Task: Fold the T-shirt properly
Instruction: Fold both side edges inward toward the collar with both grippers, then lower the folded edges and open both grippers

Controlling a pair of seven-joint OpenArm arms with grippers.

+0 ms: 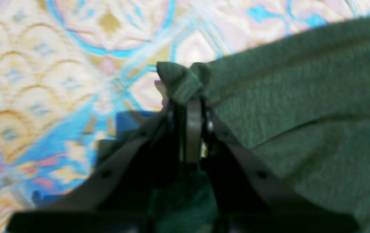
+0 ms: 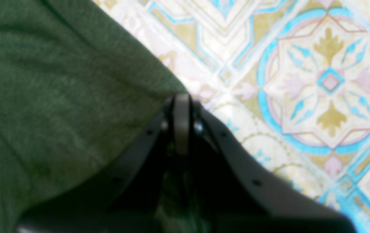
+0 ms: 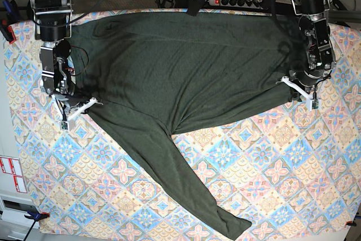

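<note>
the shirt (image 3: 186,71) is showing as soft, matt, heathered knit (finely ribbed up close), lying on a smooth printed tablecloth (image 3: 265,167); the gripper (image 1: 190,106) fingers are looking like matt dark plastic.

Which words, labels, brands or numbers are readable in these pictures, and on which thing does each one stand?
None can be read.
The T-shirt is plain, with no print.
The white stickers with red marks at the table edge: too small to read.
The patterned tablecloth shows only ornament, no writing.
</note>
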